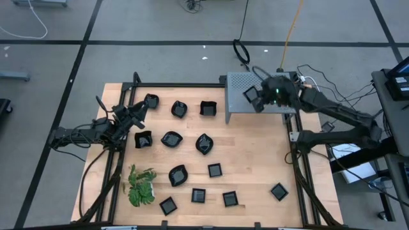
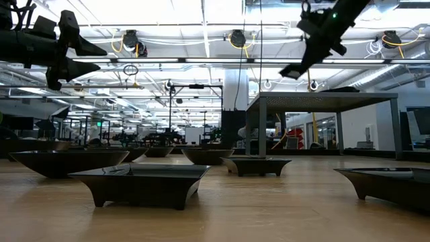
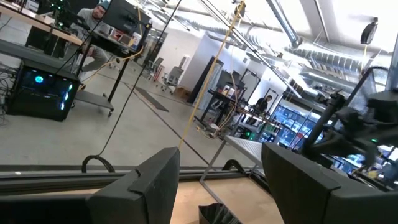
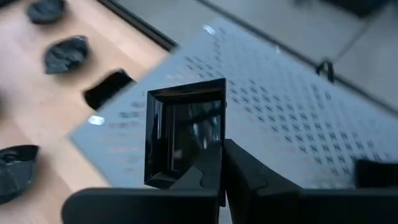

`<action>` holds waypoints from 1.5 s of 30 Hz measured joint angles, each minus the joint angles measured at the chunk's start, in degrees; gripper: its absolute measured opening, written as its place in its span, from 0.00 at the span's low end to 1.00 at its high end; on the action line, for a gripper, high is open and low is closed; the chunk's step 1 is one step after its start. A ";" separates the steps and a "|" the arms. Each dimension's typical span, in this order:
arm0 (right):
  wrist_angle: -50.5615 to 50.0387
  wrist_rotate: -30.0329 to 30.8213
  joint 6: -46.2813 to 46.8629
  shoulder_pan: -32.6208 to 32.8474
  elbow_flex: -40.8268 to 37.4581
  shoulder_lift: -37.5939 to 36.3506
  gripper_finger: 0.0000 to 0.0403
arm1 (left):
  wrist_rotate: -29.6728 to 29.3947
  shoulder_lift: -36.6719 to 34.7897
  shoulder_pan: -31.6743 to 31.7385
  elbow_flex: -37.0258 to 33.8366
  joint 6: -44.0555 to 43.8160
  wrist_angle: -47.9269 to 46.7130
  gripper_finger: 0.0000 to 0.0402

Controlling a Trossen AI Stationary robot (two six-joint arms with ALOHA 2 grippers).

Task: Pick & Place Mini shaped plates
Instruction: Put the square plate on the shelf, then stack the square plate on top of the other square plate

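mini shaped plates [image 1: 171, 138], small glossy black dishes, dot the wooden table [image 1: 255, 160]; one rides above the perforated grey metal shelf [image 1: 239, 86].
left gripper [image 1: 137, 114] waits part open, empty, over the left edge. right gripper [image 4: 221, 163] pinches a square black plate [image 4: 185, 130] by its rim: lower it level, release gently. shelf top looks bare.

Thirteen mini shaped plates [image 1: 171, 138]; one plant [image 1: 141, 186]; one perforated shelf [image 1: 239, 96].

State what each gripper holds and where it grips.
Right gripper pinches a square plate by its rim, jaws shut, above the perforated shelf. Left gripper holds nothing.
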 joint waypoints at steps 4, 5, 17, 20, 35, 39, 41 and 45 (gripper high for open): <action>-0.04 -2.20 2.30 -6.88 0.23 1.39 0.00 | 0.00 -0.01 0.00 0.00 0.00 0.00 0.57; -0.18 -2.34 3.19 -8.16 0.26 1.75 0.00 | 0.00 -0.01 0.01 0.00 0.00 0.00 0.57; -1.51 -5.09 5.68 -11.38 0.27 5.91 0.00 | 0.02 0.00 0.00 0.00 0.00 0.00 0.57; -1.44 -3.34 5.67 -11.34 0.27 6.67 0.03 | 0.00 -0.01 0.00 -0.01 0.00 0.01 0.57; 4.01 -4.69 3.54 -10.69 0.27 2.43 0.23 | 0.00 -0.01 0.01 0.00 0.00 0.01 0.57; 7.38 -18.41 3.53 -7.96 0.27 -0.37 0.25 | 0.02 0.00 0.00 0.00 0.00 0.00 0.57; 6.66 -23.10 3.62 -5.12 0.27 -1.21 0.24 | 0.00 -0.02 0.00 0.00 0.00 0.02 0.57; -1.40 -23.69 5.85 4.74 0.27 -1.19 0.24 | 0.00 0.00 0.00 -0.01 0.00 0.01 0.57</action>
